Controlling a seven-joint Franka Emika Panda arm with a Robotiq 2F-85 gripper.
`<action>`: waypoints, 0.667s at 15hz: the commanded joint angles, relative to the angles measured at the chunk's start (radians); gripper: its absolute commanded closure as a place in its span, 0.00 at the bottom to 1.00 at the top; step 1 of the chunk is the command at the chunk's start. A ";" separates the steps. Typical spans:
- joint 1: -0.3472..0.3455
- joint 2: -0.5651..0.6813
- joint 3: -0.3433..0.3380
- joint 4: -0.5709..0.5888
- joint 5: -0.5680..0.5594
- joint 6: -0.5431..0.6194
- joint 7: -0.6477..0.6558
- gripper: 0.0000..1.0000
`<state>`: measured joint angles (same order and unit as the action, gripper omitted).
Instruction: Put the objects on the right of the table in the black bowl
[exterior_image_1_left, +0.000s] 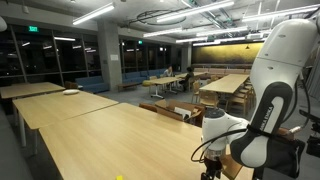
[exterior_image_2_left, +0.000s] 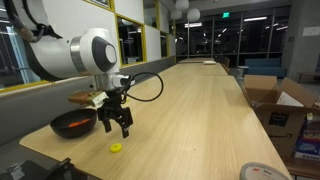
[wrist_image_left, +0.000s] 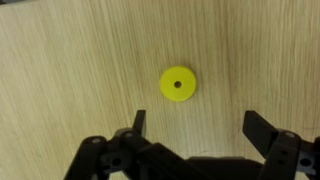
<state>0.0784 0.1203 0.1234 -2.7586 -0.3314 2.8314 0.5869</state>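
Observation:
The black bowl (exterior_image_2_left: 60, 129) sits near the pale table's (exterior_image_2_left: 190, 110) front corner, and an orange-red patch shows inside it. Just beyond it lies an orange-brown item (exterior_image_2_left: 80, 98), partly behind the arm's gripper. My gripper (exterior_image_2_left: 117, 131) hangs open just above the table beside the bowl, with nothing between its fingers. In the wrist view the gripper (wrist_image_left: 198, 125) points at bare wood, and a small yellow disc with a hole (wrist_image_left: 178, 84) lies just ahead of the fingertips (wrist_image_left: 258, 128). That disc (exterior_image_2_left: 116, 148) rests in front of the gripper. The gripper (exterior_image_1_left: 210, 168) also shows low at the table's edge.
Cardboard boxes (exterior_image_2_left: 272, 108) stand on the floor beside the table, and a white roll (exterior_image_2_left: 262, 173) lies at the near corner. A white dish (exterior_image_1_left: 70, 91) rests on a far table. More wooden tables and chairs (exterior_image_1_left: 225, 88) fill the room behind.

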 joint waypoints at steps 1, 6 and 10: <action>-0.043 0.006 0.036 0.000 0.096 -0.009 -0.111 0.00; -0.004 -0.004 -0.013 0.001 0.267 -0.059 -0.266 0.00; -0.015 -0.005 -0.002 0.003 0.387 -0.111 -0.385 0.00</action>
<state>0.0682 0.1355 0.1174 -2.7564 -0.0268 2.7641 0.2939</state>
